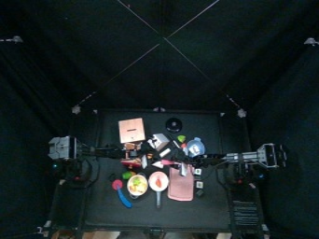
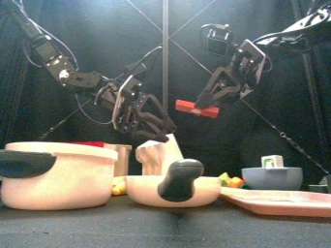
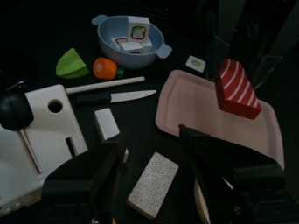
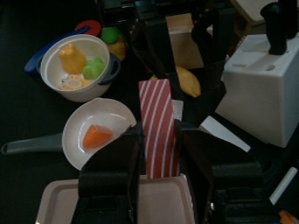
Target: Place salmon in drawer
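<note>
The salmon (image 4: pixel 158 133) is a red slice with white stripes. My right gripper (image 4: pixel 158 175) is shut on it and holds it in the air above the pink tray (image 3: pixel 187 114). It also shows in the front view (image 2: pixel 196 107), in the right gripper (image 2: pixel 215 100), and in the left wrist view (image 3: pixel 237 86). My left gripper (image 2: pixel 158 124) hangs open and empty left of the salmon, over the table's middle (image 3: pixel 152 179). A pinkish box (image 1: pixel 130 129) at the back left may be the drawer; I cannot tell if it is open.
A white knife block (image 1: pixel 159 143) and a knife (image 3: pixel 111 96) lie near the middle. A blue bowl (image 3: pixel 131 39), green and orange toy foods (image 3: pixel 87 66), a white frying pan and a large cream pot (image 2: pixel 52 174) crowd the table.
</note>
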